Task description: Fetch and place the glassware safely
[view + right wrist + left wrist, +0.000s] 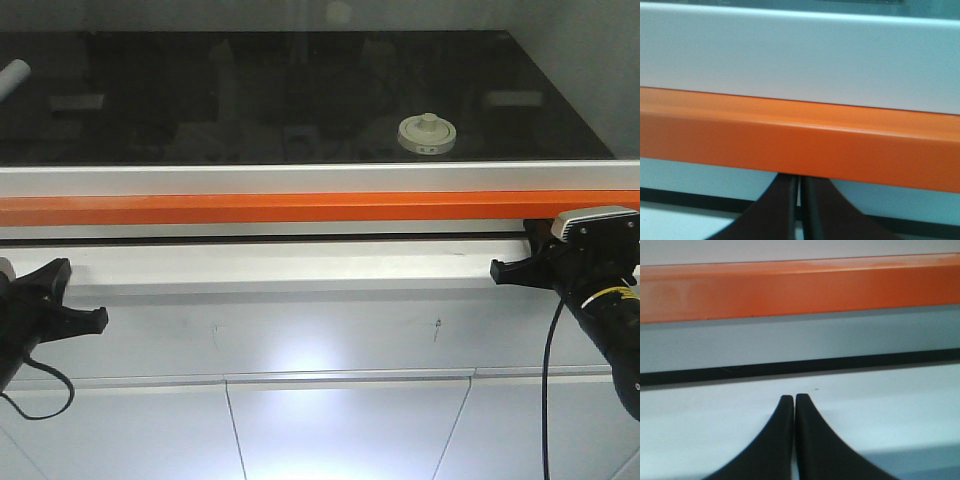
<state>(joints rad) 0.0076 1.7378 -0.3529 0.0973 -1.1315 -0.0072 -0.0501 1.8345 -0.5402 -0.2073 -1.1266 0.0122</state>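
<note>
Glass jar [427, 134]: upper centre-right on black table [300, 60], beyond orange bar [300, 208]; lid up; right arm [600, 290] nearer than left arm [20, 310]; 2 pairs of jaws clenched, empty.

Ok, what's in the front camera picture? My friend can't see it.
A small lidded jar sits on a black top, right of centre. An orange bar runs across in front, and below it the left pincer and right pincer sit at the edges, empty.
</note>
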